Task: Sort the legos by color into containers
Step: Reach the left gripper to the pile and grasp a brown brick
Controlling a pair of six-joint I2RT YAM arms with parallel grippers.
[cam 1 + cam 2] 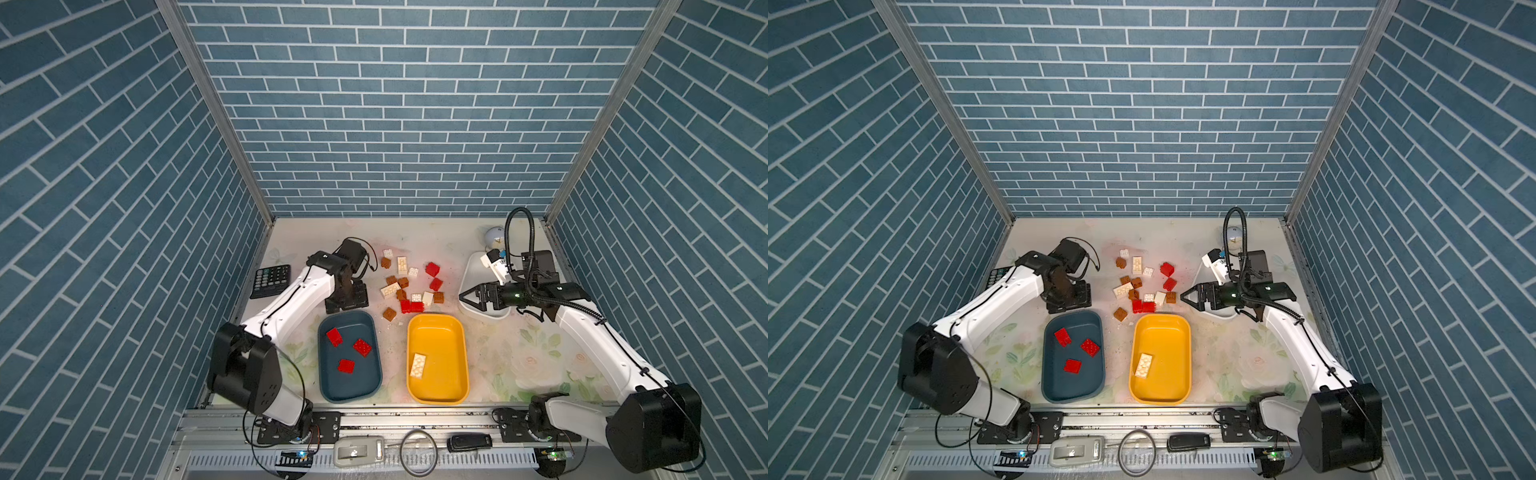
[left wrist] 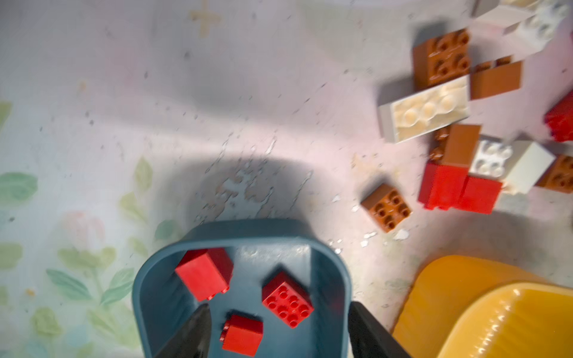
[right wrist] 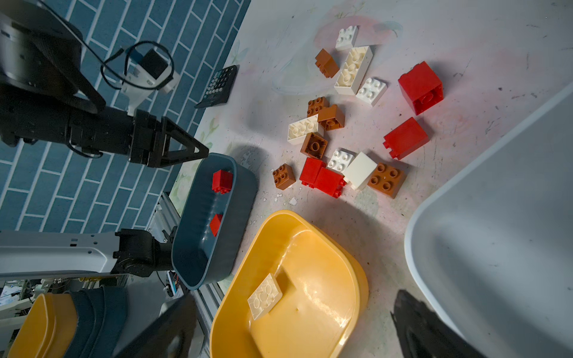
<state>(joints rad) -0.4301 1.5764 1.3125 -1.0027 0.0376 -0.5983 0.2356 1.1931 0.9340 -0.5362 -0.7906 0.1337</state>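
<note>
The dark teal tray (image 1: 358, 386) holds three red legos (image 1: 362, 347). My left gripper (image 1: 348, 306) hangs over its far end, open and empty. In the left wrist view the left gripper (image 2: 278, 307) has its black fingers (image 2: 198, 328) either side of the red bricks lying below. The yellow tray (image 1: 444, 361) holds one cream oblong brick (image 1: 418, 365). Loose red, cream and brown legos (image 1: 409, 286) lie behind the two trays. My right gripper (image 1: 465, 297) is open and empty at the near-left rim of the white tray (image 1: 473, 272). The right gripper (image 3: 294, 297) is also wide open in the right wrist view.
A black calculator (image 1: 270, 281) lies by the left wall behind the left arm. A pale round object (image 1: 493, 237) sits in the back right corner. A single brown brick (image 1: 389, 314) lies between the far ends of the teal and yellow trays.
</note>
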